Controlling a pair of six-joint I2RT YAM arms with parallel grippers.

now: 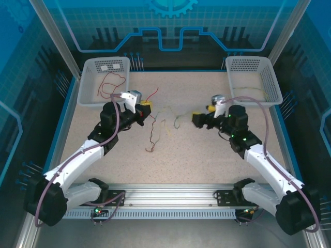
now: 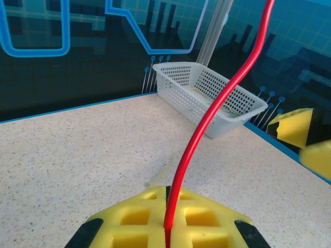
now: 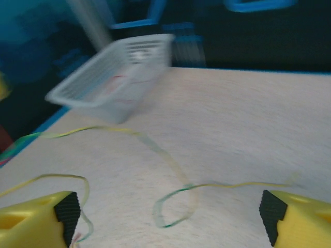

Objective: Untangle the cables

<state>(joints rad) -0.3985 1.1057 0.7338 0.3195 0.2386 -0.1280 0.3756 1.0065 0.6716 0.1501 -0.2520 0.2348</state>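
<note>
1. Top external view put your left gripper [image 1: 146, 106] just right of the left basket [image 1: 87, 82]. The left wrist view showed its jaws clamped shut on the red cable [image 2: 207, 119], which rose from the pinch and ran out of frame.
2. Your right gripper [image 1: 196, 119] stood with its jaws wide apart and nothing between them. In its wrist view a yellow-green cable [image 3: 173, 165] lay loose on the table just ahead of it.
3. You had the other cables [image 1: 160, 126] in a loose tangle on the table [image 1: 217, 155] between the two grippers, and a yellow strand [image 1: 252, 93] lay in the right basket [image 1: 274, 82].
4. By my reading, you were partway through separating: one strand was held and the other gripper was empty.
5. Your next move called for a low, centred pinch on one thin strand, then a pull away from the left gripper.
6. You had open table toward the near rail [image 1: 170, 199]. The basket walls and the blue rim [image 1: 63, 124] closed off the far corners, and the two grippers sat near each other in the middle.
</note>
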